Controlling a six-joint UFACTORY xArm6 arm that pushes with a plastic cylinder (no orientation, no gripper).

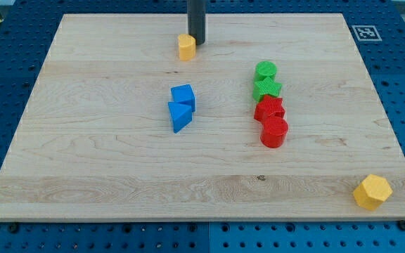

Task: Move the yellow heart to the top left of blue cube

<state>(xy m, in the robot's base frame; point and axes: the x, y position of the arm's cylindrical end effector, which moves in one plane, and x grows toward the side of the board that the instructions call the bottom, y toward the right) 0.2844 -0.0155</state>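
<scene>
While my tip (196, 43) touches it | yellow heart (185, 47) at tip's lower left | blue cube (183, 95) well below

Single raised camera, angled down, whole wooden board (118, 169) framed, moderately near

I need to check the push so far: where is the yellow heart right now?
The yellow heart sits near the view's top edge of the board, left of centre, above the blue cube, with my tip touching its upper right side.
</scene>
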